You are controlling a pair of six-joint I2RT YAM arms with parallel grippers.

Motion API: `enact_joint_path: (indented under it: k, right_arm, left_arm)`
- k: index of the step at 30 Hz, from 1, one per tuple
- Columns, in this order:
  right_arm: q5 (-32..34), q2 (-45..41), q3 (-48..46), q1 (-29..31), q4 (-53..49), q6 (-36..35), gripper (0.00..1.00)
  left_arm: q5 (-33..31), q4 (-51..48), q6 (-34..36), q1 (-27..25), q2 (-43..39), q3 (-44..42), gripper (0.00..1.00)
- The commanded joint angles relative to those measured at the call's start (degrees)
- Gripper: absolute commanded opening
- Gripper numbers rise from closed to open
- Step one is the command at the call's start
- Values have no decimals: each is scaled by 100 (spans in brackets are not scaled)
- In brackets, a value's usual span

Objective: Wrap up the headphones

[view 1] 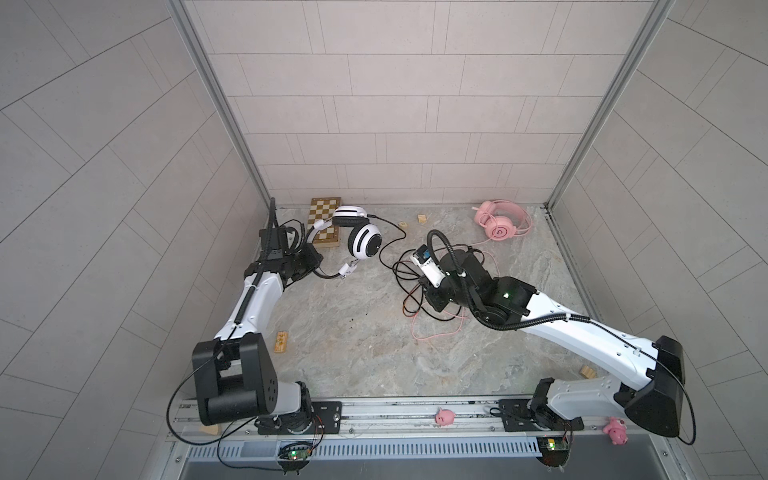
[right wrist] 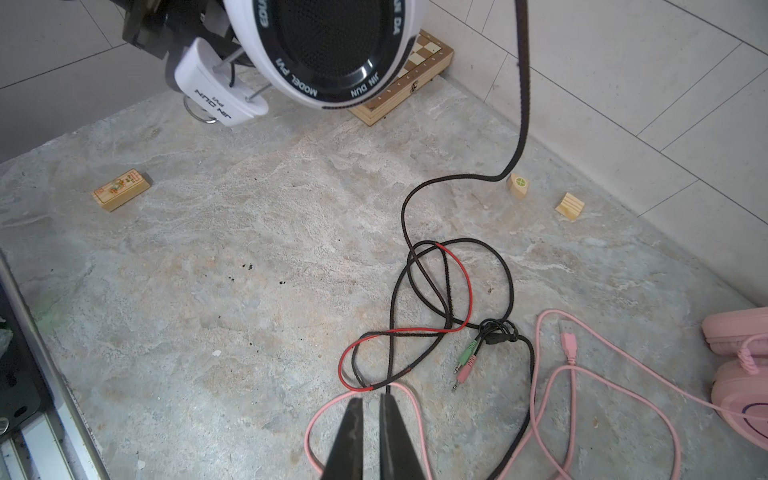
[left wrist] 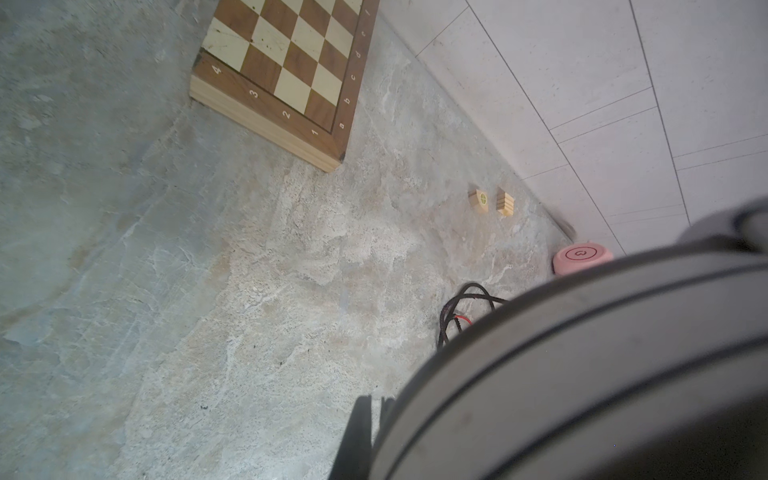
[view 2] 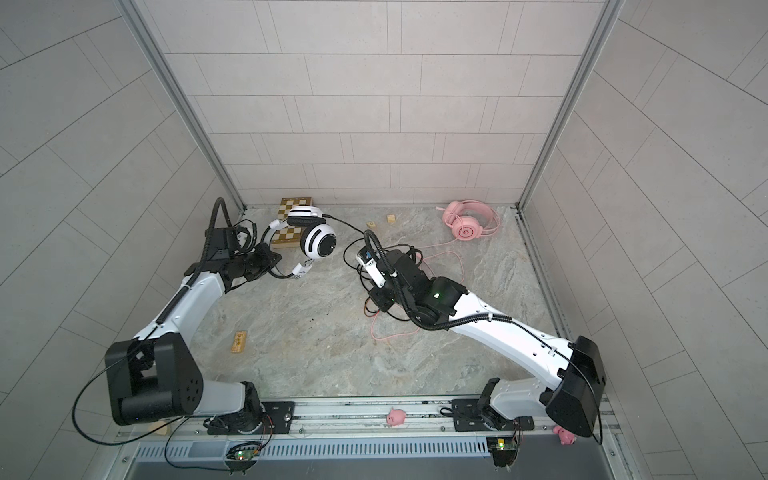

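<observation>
The white headphones (view 1: 365,242) (view 2: 318,242) with black stripes hang above the back left of the table. My left gripper (view 1: 312,259) (left wrist: 376,411) is shut on their headband (left wrist: 582,374), which fills much of the left wrist view. Their black cord (right wrist: 465,176) drops to a tangle with a red stretch (right wrist: 467,286) near mid-table. My right gripper (view 1: 434,303) (right wrist: 372,397) is down at that tangle, jaws almost together on a strand of the black cord at their tips. The pink headphones (view 1: 500,226) (right wrist: 739,374) lie at the back right. Their pink cord (right wrist: 573,374) loops under my right arm.
A wooden chessboard (view 1: 322,216) (left wrist: 291,62) lies under the lifted headset at the back left. Small wooden blocks (view 1: 281,341) (view 1: 422,218) (view 1: 588,371) are scattered about. Two pink pig toys (view 1: 444,417) (view 1: 617,430) sit on the front rail. Walls close in three sides.
</observation>
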Motion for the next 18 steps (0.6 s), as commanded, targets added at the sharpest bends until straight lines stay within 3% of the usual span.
enact_joint_path:
  k: [1, 8, 11, 13, 18]
  right_arm:
    - [111, -295, -109, 16, -250, -106, 11]
    - [111, -655, -291, 16, -256, -65, 11]
    - [497, -592, -354, -12, -114, -1, 13]
    - [474, -454, -480, -184, 122, 237, 19]
    - [-713, 268, -1079, -926, 1570, 1265, 50]
  left_arm:
    - [84, 92, 133, -142, -181, 274, 0]
    - [-155, -162, 373, -346, -148, 403, 0]
    - [-131, -237, 412, -393, -136, 466, 0]
    - [-56, -229, 412, -400, -167, 486, 0]
    - [72, 12, 401, -399, -358, 379, 0]
